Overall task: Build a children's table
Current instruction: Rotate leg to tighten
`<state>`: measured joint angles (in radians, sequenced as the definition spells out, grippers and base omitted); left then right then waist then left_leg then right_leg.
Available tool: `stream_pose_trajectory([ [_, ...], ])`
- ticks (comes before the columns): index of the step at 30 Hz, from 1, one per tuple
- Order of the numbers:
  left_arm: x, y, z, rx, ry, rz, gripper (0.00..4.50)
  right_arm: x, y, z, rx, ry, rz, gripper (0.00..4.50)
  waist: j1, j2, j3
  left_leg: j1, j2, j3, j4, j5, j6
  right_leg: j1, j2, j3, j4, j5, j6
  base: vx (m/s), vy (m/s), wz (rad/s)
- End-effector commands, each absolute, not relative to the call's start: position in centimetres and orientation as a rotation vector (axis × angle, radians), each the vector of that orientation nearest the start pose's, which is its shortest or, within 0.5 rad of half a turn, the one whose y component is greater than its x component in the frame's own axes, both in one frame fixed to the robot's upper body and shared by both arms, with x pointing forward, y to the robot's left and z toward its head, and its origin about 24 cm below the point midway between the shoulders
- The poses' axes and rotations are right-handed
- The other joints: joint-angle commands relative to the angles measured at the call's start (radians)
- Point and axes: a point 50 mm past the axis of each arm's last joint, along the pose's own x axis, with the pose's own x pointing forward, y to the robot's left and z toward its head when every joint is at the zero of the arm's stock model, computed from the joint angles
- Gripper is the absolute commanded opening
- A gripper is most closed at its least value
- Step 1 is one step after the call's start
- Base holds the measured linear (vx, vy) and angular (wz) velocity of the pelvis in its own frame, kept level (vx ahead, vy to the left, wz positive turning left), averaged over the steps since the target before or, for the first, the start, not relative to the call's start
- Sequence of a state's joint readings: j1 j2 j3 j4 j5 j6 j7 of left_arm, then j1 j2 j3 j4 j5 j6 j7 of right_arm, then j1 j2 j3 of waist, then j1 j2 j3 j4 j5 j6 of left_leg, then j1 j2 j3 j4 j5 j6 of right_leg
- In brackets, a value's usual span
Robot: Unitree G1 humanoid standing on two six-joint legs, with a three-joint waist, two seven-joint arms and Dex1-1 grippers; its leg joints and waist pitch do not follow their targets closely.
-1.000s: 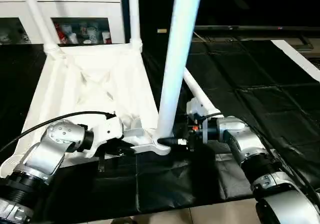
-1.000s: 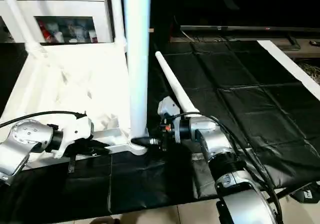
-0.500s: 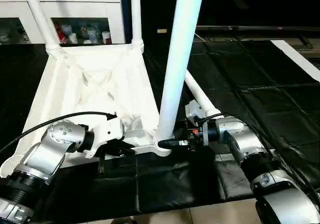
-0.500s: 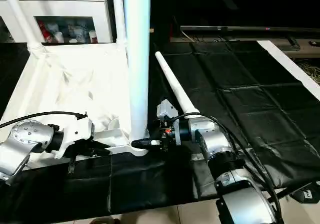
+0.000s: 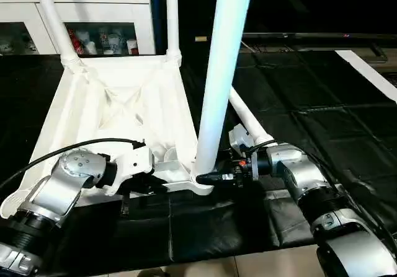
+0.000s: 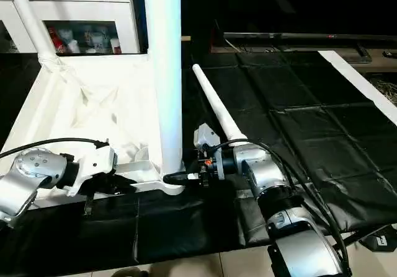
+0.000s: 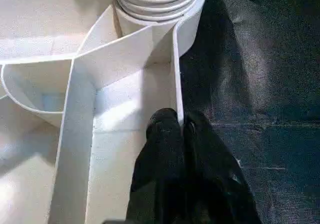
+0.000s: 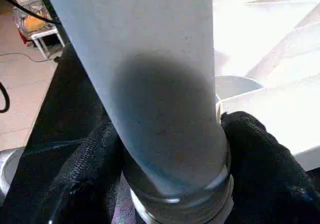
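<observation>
The children's table top (image 5: pixel 111 109) lies upside down on the black mat, ribbed underside up. Two white legs (image 5: pixel 53 17) (image 5: pixel 172 17) stand in its far corner sockets. A third leg (image 5: pixel 220 72) stands upright in the near right socket (image 7: pixel 160 3). My right gripper (image 5: pixel 211 178) is shut around the base of that leg, one black finger (image 8: pixel 90 169) on each side of it. My left gripper (image 7: pixel 181 121) is shut on the top's thin near rim, just left of that socket. A loose leg (image 6: pixel 214 103) lies on the mat behind my right arm.
A white glass-door cabinet (image 5: pixel 93 10) stands behind the table top. The black mat (image 5: pixel 310 103) stretches to the right, with a white strip (image 5: pixel 372 72) at its far edge. Tiled floor (image 5: pixel 248 268) shows at the near edge. A black cable (image 5: pixel 74 150) loops over my left forearm.
My right gripper's fingers have drawn in around the base of the upright leg. The left gripper keeps its hold on the rim. The table top has shifted slightly.
</observation>
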<state>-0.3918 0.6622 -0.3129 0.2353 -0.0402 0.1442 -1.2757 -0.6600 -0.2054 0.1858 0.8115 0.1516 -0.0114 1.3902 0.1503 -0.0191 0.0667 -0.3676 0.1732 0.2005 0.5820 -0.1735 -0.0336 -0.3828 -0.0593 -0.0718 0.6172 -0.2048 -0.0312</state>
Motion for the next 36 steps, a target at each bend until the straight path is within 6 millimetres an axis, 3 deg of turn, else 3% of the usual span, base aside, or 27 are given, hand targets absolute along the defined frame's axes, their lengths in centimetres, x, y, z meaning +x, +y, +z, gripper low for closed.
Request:
stream_pose_trajectory([
  [1, 27.3, 18.2, 5.6, 0.591, 0.575, -1.421, 0.00, 31.1, -9.8, 4.2, -0.049, 0.329, 1.562, 2.67, -0.007, 0.020, -0.074, 0.025, 0.077, -0.035, -0.068, -0.213, -0.006, 0.032, -0.104, 0.060, -0.061, -0.143, -0.235, 0.000, 0.000, 0.00],
  [5, 28.3, 18.0, 5.7, 0.528, 0.566, -1.316, 0.00, 31.1, -9.7, 3.4, 0.032, 0.366, 1.478, 2.67, -0.007, 0.024, -0.071, 0.027, 0.077, -0.035, -0.069, -0.233, -0.012, 0.030, -0.104, 0.060, -0.064, -0.162, -0.239, 0.000, 0.000, 0.00],
  [8, 29.2, 17.8, 6.0, 0.449, 0.536, -1.215, 0.00, 31.1, -9.6, 2.6, 0.102, 0.383, 1.397, 2.67, -0.010, 0.025, -0.062, 0.032, 0.078, -0.039, -0.073, -0.330, -0.044, 0.025, -0.111, 0.065, -0.077, -0.314, -0.216, 0.000, 0.000, 0.00],
  [10, 29.7, 17.5, 6.4, 0.394, 0.505, -1.145, 0.00, 31.0, -9.5, 2.1, 0.146, 0.389, 1.337, 2.67, -0.012, 0.022, -0.058, 0.040, 0.078, -0.044, -0.073, -0.373, -0.056, 0.020, -0.116, 0.066, -0.089, -0.407, -0.194, 0.000, 0.000, 0.00],
  [14, 31.2, 16.3, 7.5, 0.187, 0.413, -0.818, 0.00, 30.7, -8.0, 0.3, 0.306, 0.410, 1.114, 2.67, -0.025, 0.016, -0.056, 0.033, 0.076, -0.055, -0.078, -0.382, -0.065, 0.023, -0.119, 0.061, -0.095, -0.478, -0.168, 0.000, 0.000, 0.00],
  [15, 31.2, 16.3, 7.5, 0.187, 0.413, -0.818, 0.00, 30.7, -8.0, 0.3, 0.306, 0.410, 1.114, 2.67, -0.029, 0.014, -0.055, 0.031, 0.075, -0.055, -0.077, -0.385, -0.065, 0.024, -0.119, 0.060, -0.096, -0.488, -0.162, 0.000, 0.000, 0.00],
  [16, 31.5, 15.7, 7.6, 0.167, 0.397, -0.708, 0.00, 30.9, -6.8, -0.2, 0.354, 0.436, 1.008, 2.67, -0.033, 0.008, -0.058, 0.027, 0.069, -0.056, -0.076, -0.369, -0.050, 0.028, -0.121, 0.058, -0.101, -0.509, -0.147, 0.000, 0.000, 0.00],
  [19, 31.9, 15.1, 8.0, 0.136, 0.375, -0.602, 0.00, 31.4, -5.5, -0.6, 0.432, 0.482, 0.857, 2.66, -0.052, 0.012, -0.058, 0.023, 0.066, -0.053, -0.071, -0.325, -0.036, 0.025, -0.119, 0.061, -0.102, -0.496, -0.151, 0.000, 0.000, 0.00],
  [21, 31.9, 14.5, 8.4, 0.120, 0.365, -0.551, 0.00, 32.0, -4.6, -0.7, 0.505, 0.519, 0.700, 2.65, -0.061, 0.008, -0.063, 0.015, 0.066, -0.054, -0.073, -0.287, -0.027, 0.030, -0.113, 0.059, -0.095, -0.425, -0.158, 0.000, 0.000, 0.00],
  [23, 31.8, 14.0, 8.7, 0.145, 0.358, -0.558, 0.00, 32.4, -3.7, -0.4, 0.569, 0.537, 0.662, 2.65, -0.066, 0.009, -0.064, 0.008, 0.064, -0.055, -0.075, -0.277, -0.018, 0.034, -0.111, 0.057, -0.091, -0.392, -0.159, 0.000, 0.000, 0.00],
  [25, 31.7, 13.8, 8.8, 0.154, 0.358, -0.565, 0.00, 32.4, -3.4, -0.2, 0.582, 0.536, 0.664, 2.65, -0.064, 0.009, -0.067, 0.013, 0.064, -0.052, -0.072, -0.265, -0.011, 0.031, -0.110, 0.058, -0.092, -0.351, -0.162, 0.000, 0.000, 0.00],
  [26, 31.3, 13.6, 8.7, 0.186, 0.371, -0.585, 0.00, 32.5, -2.9, 0.1, 0.542, 0.531, 0.699, 2.65, -0.062, 0.005, -0.069, 0.018, 0.065, -0.047, -0.069, -0.244, -0.004, 0.028, -0.107, 0.062, -0.087, -0.282, -0.177, 0.056, -0.019, 0.00],
  [27, 31.2, 13.7, 8.6, 0.199, 0.382, -0.593, 0.00, 32.4, -2.8, 0.2, 0.518, 0.530, 0.721, 2.65, -0.063, 0.006, -0.070, 0.011, 0.065, -0.048, -0.069, -0.213, 0.003, 0.035, -0.106, 0.060, -0.078, -0.226, -0.193, 0.059, -0.018, 0.01],
  [30, 30.7, 13.7, 8.2, 0.210, 0.410, -0.607, 0.00, 32.4, -2.8, 0.3, 0.493, 0.524, 0.747, 2.65, -0.063, 0.006, -0.075, 0.009, 0.065, -0.044, -0.063, -0.144, 0.021, 0.039, -0.102, 0.059, -0.065, -0.107, -0.221, 0.020, -0.006, 0.00],
  [33, 30.5, 13.7, 8.0, 0.211, 0.427, -0.607, 0.00, 32.5, -3.0, 0.3, 0.489, 0.516, 0.742, 2.65, -0.064, 0.005, -0.071, 0.012, 0.066, -0.042, -0.064, -0.166, 0.024, 0.038, -0.104, 0.058, -0.070, -0.131, -0.232, 0.000, 0.000, 0.00],
  [34, 30.5, 13.7, 8.0, 0.216, 0.432, -0.611, 0.00, 32.6, -3.1, 0.4, 0.503, 0.511, 0.739, 2.65, -0.064, 0.011, -0.070, 0.014, 0.066, -0.042, -0.064, -0.179, 0.020, 0.036, -0.104, 0.059, -0.072, -0.149, -0.231, 0.000, 0.000, 0.00],
  [35, 30.5, 13.7, 8.0, 0.220, 0.437, -0.612, 0.00, 32.7, -3.2, 0.4, 0.512, 0.509, 0.732, 3.21, -0.065, 0.011, -0.068, 0.015, 0.066, -0.042, -0.065, -0.192, 0.015, 0.036, -0.104, 0.059, -0.075, -0.167, -0.229, 0.000, 0.000, 0.00],
  [36, 30.4, 13.8, 7.9, 0.219, 0.443, -0.616, 0.00, 32.8, -3.4, 0.5, 0.516, 0.501, 0.720, 3.35, -0.066, 0.011, -0.066, 0.018, 0.067, -0.043, -0.067, -0.228, 0.001, 0.033, -0.104, 0.060, -0.079, -0.214, -0.221, 0.000, 0.000, 0.00],
])
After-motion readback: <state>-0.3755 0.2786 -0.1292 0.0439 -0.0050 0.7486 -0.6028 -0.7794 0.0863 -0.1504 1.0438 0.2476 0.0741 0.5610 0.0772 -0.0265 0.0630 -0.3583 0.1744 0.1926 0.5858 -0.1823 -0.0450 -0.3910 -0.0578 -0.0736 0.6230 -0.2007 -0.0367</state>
